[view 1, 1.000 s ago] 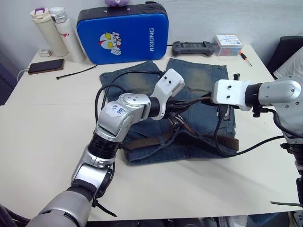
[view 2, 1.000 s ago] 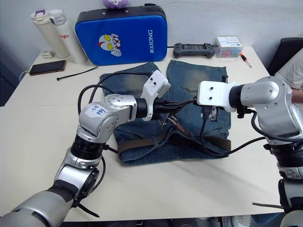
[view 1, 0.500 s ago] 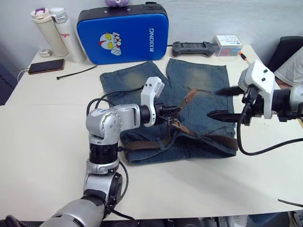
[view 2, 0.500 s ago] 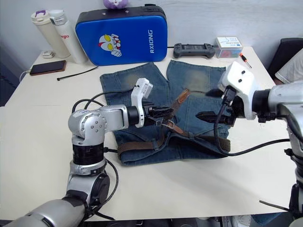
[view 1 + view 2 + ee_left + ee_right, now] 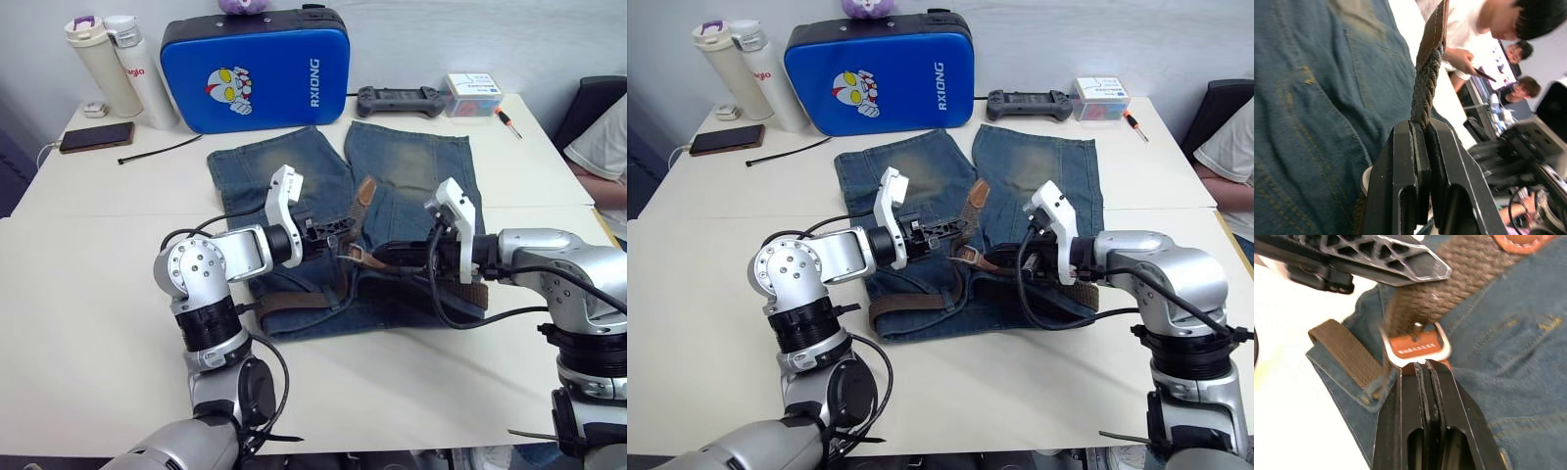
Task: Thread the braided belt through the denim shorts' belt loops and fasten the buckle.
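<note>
Braided belt point(image 5: 1426, 83), woven brown, clamped in left pincer point(image 5: 1422, 134).

Lighting: bright, even and diffuse from overhead across the white table point(image 5: 88, 294), with soft, short shadows beneath the denim shorts point(image 5: 411, 176) and the arms, and mild sheen on the blue padded case point(image 5: 255, 69). Left wrist view: background behind the braided belt point(image 5: 1426, 88) overexposed to near white, distant people soft; left gripper point(image 5: 1420, 147) fingers close and slightly blurred. Right wrist view: table blown out white, buckle point(image 5: 1416, 343) blurred by motion, near fingers of right gripper point(image 5: 1422, 369) fairly sharp.
</note>
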`<state>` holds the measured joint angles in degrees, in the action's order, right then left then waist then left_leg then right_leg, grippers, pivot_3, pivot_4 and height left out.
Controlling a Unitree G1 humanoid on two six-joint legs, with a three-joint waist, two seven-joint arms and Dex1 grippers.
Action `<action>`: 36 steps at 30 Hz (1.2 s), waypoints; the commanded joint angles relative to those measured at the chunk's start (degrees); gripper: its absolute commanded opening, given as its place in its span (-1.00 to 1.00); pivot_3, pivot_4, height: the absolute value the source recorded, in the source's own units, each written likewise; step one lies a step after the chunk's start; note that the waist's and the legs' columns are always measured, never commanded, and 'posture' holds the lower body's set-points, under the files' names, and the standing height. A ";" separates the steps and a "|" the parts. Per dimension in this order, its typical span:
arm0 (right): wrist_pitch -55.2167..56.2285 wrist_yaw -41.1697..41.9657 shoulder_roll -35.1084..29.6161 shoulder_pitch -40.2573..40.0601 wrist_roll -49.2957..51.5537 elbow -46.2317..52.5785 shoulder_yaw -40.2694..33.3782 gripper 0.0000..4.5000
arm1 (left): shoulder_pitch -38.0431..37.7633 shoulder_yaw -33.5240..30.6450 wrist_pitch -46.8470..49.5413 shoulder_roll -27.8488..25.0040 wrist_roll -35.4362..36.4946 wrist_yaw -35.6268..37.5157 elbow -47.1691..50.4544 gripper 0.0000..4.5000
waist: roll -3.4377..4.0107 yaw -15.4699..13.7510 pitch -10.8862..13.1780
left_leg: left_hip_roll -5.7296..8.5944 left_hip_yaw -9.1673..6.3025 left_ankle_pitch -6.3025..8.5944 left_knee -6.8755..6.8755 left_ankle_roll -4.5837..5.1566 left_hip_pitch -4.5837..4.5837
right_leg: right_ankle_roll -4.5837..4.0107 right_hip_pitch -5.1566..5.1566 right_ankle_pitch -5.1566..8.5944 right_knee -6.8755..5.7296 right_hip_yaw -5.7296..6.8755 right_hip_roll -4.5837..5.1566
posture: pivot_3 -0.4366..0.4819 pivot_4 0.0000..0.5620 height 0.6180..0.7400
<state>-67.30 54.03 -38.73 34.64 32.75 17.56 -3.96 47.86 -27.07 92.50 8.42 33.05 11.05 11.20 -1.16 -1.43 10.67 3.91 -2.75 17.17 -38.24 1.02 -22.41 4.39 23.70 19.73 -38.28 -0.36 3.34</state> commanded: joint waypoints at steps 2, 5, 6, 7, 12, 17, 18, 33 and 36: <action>1.86 -2.49 4.45 2.38 1.27 -2.07 2.44 -0.96 | -0.50 -4.56 0.00 7.57 3.72 -4.93 3.65 -1.00 | 0.00 0.05 0.00 | -0.01 -0.01 0.00 0.01 0.00 0.00 | 0.00 -0.01 0.00 0.01 0.01 -0.01 | -0.05 -0.47 1.00; 2.58 -2.54 5.09 3.47 1.18 -3.22 2.87 -0.96 | -0.83 -4.18 0.00 8.28 4.23 -5.56 3.68 -1.00 | 0.00 0.18 0.00 | -0.02 -0.01 0.01 0.03 -0.03 0.02 | 0.00 0.00 0.00 0.00 0.01 -0.04 | -0.05 -0.47 1.00; 2.83 -2.55 5.24 3.76 1.09 -3.57 3.03 -0.96 | -0.83 -4.16 0.00 8.40 4.45 -5.74 3.48 -1.00 | 0.00 0.15 0.00 | -0.02 -0.01 0.01 0.03 -0.03 0.02 | 0.00 0.00 0.00 0.00 0.01 -0.04 | -0.05 -0.47 1.00; 3.33 -2.71 5.49 4.47 1.00 -4.36 3.32 -0.96 | -0.88 -3.52 0.00 8.38 4.96 -6.09 3.01 -1.00 | 0.00 0.13 0.00 | -0.02 0.00 0.01 0.03 -0.03 0.02 | 0.00 0.00 0.00 0.01 0.00 -0.03 | -0.05 -0.47 1.00; 5.56 -1.60 4.44 7.71 0.40 -7.25 4.90 -0.96 | -0.56 -0.50 0.00 7.36 7.65 -6.83 0.59 -1.00 | 0.00 0.20 0.00 | -0.02 -0.01 0.02 0.04 -0.03 0.02 | 0.00 0.00 0.00 0.02 0.01 -0.04 | -0.05 -0.47 1.00; 4.52 1.00 1.32 8.80 0.84 -7.97 7.25 -0.96 | 1.40 2.22 0.00 6.43 8.17 -5.22 -3.71 -1.00 | 0.00 0.09 0.00 | -0.01 -0.01 0.02 0.04 -0.03 0.01 | 0.00 0.00 0.00 0.05 0.02 -0.03 | -0.05 -0.47 1.00; 4.40 1.20 0.88 8.53 0.84 -7.88 7.70 -0.96 | 1.61 2.58 -0.05 6.32 8.12 -5.00 -4.23 -1.00 | -0.01 0.10 0.00 | -0.01 -0.02 0.02 0.04 -0.03 0.01 | 0.00 -0.01 0.00 0.07 0.03 -0.03 | -0.05 -0.47 1.00; 13.20 2.96 -2.83 -0.24 -8.29 -11.58 20.92 -0.96 | 3.59 4.79 -1.79 3.89 10.43 -3.53 -7.68 -1.00 | -0.01 0.13 0.00 | -0.03 -0.02 0.02 0.04 -0.05 0.04 | 0.00 -0.03 0.00 0.08 0.03 -0.04 | -0.05 -0.47 1.00; 14.84 4.19 -4.26 -0.92 -9.90 -11.32 22.42 -0.96 | 3.62 4.62 -0.74 2.31 10.57 -3.29 -6.85 -1.00 | -0.01 0.08 0.00 | -0.02 -0.02 0.02 0.02 -0.04 0.05 | 0.00 -0.07 0.00 0.11 0.04 -0.03 | -0.05 -0.47 1.00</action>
<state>-52.46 57.45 -41.34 35.48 25.54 6.65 15.64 48.96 -21.98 91.40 8.66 41.01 6.24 1.47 -1.18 -1.35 10.67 3.89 -2.78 17.18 -38.22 0.97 -22.35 4.39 23.62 19.73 -38.16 -0.32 3.32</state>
